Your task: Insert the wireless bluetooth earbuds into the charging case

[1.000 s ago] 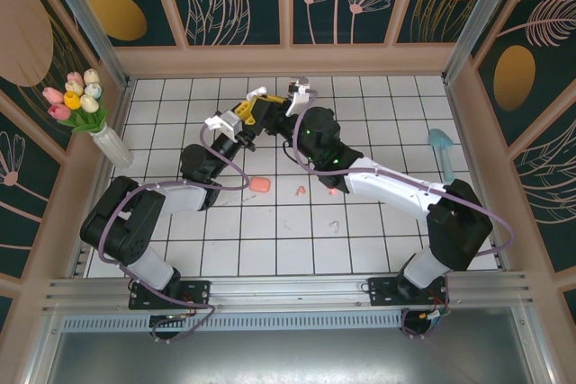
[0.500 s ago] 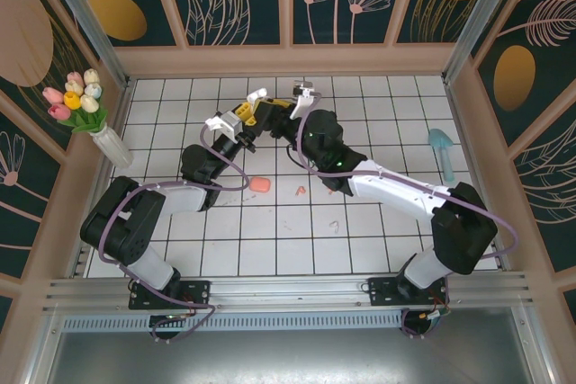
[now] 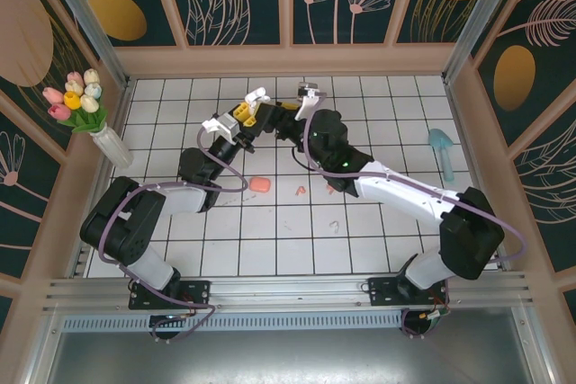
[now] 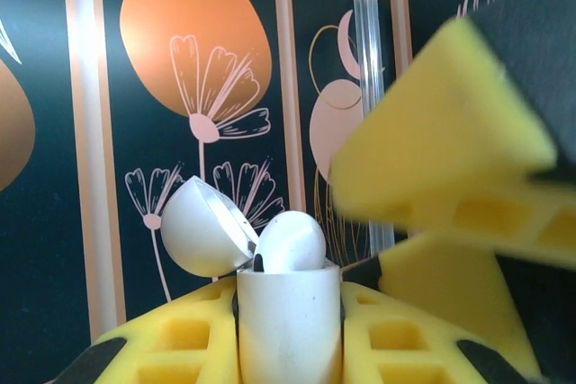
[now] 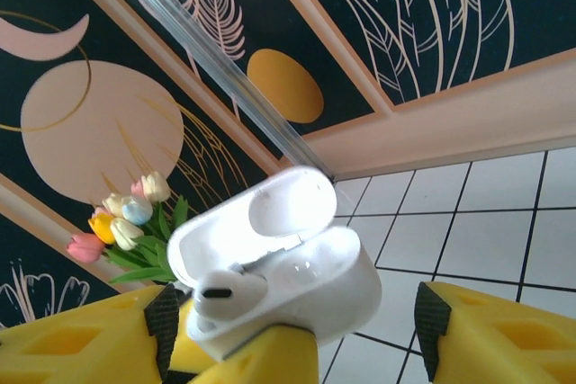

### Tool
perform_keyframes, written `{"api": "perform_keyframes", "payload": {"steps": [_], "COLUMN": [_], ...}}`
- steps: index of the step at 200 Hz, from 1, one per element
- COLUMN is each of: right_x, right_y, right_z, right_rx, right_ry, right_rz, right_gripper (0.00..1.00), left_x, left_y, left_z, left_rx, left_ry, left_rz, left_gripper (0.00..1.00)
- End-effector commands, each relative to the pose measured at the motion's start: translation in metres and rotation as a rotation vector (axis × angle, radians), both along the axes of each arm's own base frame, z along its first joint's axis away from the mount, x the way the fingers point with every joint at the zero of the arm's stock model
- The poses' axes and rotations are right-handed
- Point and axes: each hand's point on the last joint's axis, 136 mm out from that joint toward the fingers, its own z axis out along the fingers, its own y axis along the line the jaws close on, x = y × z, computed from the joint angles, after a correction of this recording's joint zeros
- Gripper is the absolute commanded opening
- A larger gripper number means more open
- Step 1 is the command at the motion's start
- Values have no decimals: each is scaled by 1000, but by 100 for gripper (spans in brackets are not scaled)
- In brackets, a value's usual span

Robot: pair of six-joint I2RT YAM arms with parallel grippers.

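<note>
Charging case point(image 4: 288, 321) clenched in left pincer point(image 4: 288, 352), lid open, white earbud point(image 4: 290, 242) above rim; right pincer point(image 5: 295, 321) released, close by.

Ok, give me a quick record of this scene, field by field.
left gripper: shut on case, lifted off the floor
case lid: open
inside case: one white earbud
right gripper: open, fingers either side of case
on floor: pink earbud, loose white earbud

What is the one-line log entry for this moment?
left gripper: shut on open charging case | right gripper: open, by case | white earbud: in case
</note>
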Motion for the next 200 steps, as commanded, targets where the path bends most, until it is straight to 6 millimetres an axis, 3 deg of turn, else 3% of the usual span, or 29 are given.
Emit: {"api": "perform_keyframes", "payload": {"steps": [1,40,88,114,152,170,200], "right_x": [-10,-17,-22,-26,-39,-45,-53], "right_y": [-16,-28,-40,-72,-138,-165,-189], "right_z": [31,38,13,-11,-54,-84,-140], "right_rx": [58,50,-45,-75,-24,-60,-201], "right_ry": [-31,3,152,230,395,485,644], "right_rz": [8,5,-30,-135,-306,-386,-435], "right_gripper": [75,76,72,72,71,71,71], "left_x": [-19,-24,-43,-57,-75,-81,-88], "left_y": [0,-1,-12,-12,-5,-2,0], "left_z": [17,15,16,17,18,20,21], "left_rx": [-34,-27,-5,-5,-41,-69,-87], "left_ry": [-67,-64,-70,-83,-82,-76,-67], "left_rz": [-43,-70,-192,-241,-279,-295,-326], "left_gripper": [0,0,0,0,0,0,0]}}
